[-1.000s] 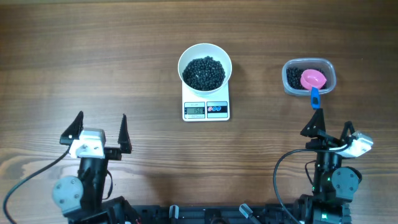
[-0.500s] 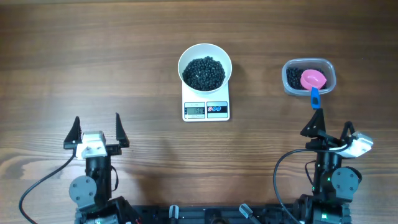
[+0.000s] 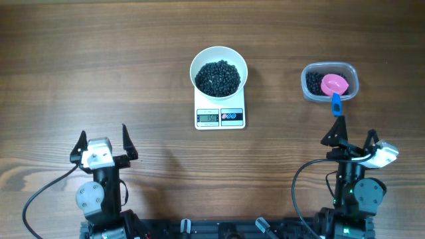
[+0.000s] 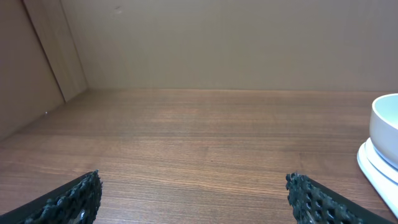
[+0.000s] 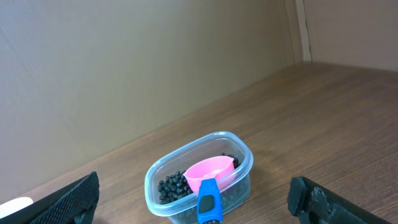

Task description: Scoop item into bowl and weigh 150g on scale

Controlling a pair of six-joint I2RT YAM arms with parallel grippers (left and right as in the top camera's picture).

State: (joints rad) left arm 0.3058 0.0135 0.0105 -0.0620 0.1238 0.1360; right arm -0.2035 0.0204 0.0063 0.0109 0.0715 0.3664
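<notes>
Overhead, I've got the white bowl [image 3: 219,52] sitting squarely on the scale [image 3: 234,106] just above the centre of the frame, and it holds a dark heap of black beads [image 3: 218,78] that fills most of its inside. The scale's grey display and two round buttons face the bottom of the frame; I see digits lit there, but they're too small for me to read for certain. Off to the upper right, well apart from the scale, is the clear tub [image 3: 352,73] with more beads in its left part and a pink scoop [image 3: 334,84] lying in it, its blue handle poking out over the tub's lower rim. Down at the lower left, the left gripper [image 3: 103,135] hangs over bare table [image 3: 99,66], fingers spread wide with nothing between them. At the lower right, the right gripper [image 3: 354,133] sits just below the scoop's handle, its fingers spread wide too, not touching it. On the left wrist view, the left gripper [image 4: 196,199] shows both fingertips at the bottom corners with only wood between them, and the bowl [image 4: 387,124] and scale [image 4: 376,169] peek in at the right edge. On the right wrist view, the right gripper [image 5: 193,202] frames the tub [image 5: 244,151] dead ahead, the scoop [image 5: 211,170] resting on the beads [image 5: 169,186], handle pointing back at me, jaws wide and empty.
</notes>
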